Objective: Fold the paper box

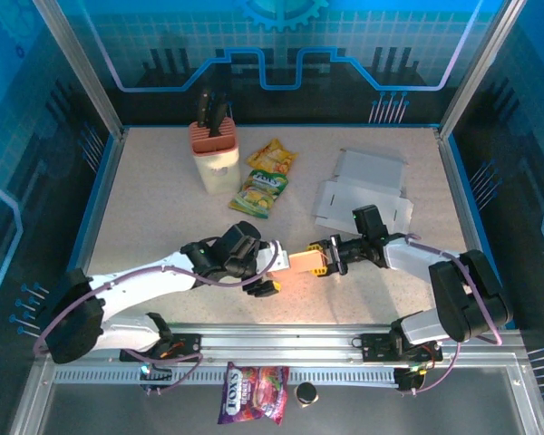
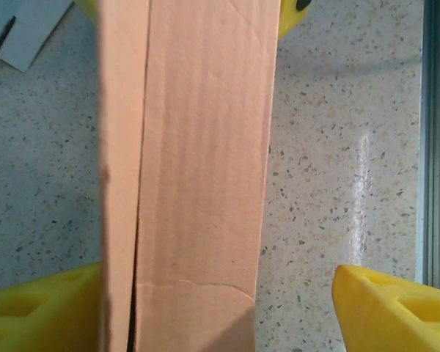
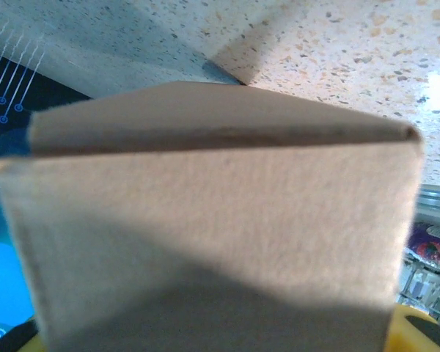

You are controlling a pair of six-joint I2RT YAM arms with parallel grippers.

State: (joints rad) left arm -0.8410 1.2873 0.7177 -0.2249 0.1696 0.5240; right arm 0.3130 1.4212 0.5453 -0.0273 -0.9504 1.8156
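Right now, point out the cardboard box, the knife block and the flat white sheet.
cardboard box (image 1: 301, 262), top view, its upper face.
knife block (image 1: 218, 169), top view, its cream body.
flat white sheet (image 1: 367, 188), top view, its middle panel.

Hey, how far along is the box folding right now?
Done: one panel of the box is folded over, a seam running along it. In hand: the right gripper clamps one end; the left gripper is open around the other. Left: probably closing the ends, which I cannot see clearly.
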